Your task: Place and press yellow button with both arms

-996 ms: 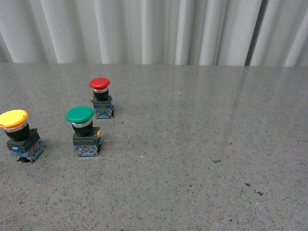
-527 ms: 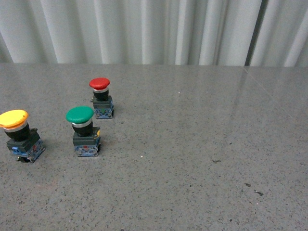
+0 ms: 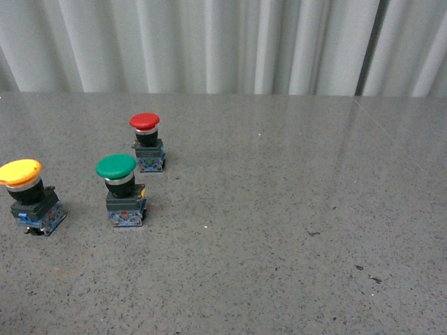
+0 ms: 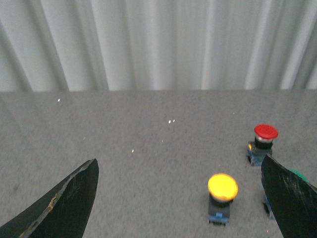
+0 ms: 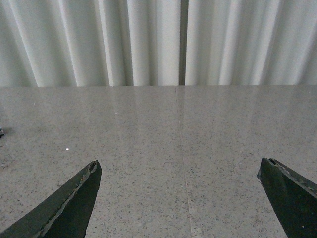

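Both of my tools are hanging wide open, each gripping nothing. My left tool (image 4: 178, 163) is spreading its two dark fingers (image 4: 69, 203) far apart above the counter (image 4: 124, 148), and the yellow button (image 4: 222, 191) is showing in the gap between them, ahead of the tips and touching neither. It is sitting closer to the finger that is half covering the green button (image 4: 297, 174). The red button (image 4: 262, 141) is standing beyond the yellow one, farther from the tool. My right tool (image 5: 178, 162) is gaping just as wide over bare grey counter (image 5: 148, 129), with no button between its fingers (image 5: 69, 208). From my body camera, the yellow button (image 3: 28, 192) is standing upright at the far left of the counter (image 3: 279, 244), near the green button (image 3: 120, 188) to its right, while the red button (image 3: 147, 139) is standing behind the green one. A pale pleated curtain (image 3: 209, 42) is hanging behind the counter.
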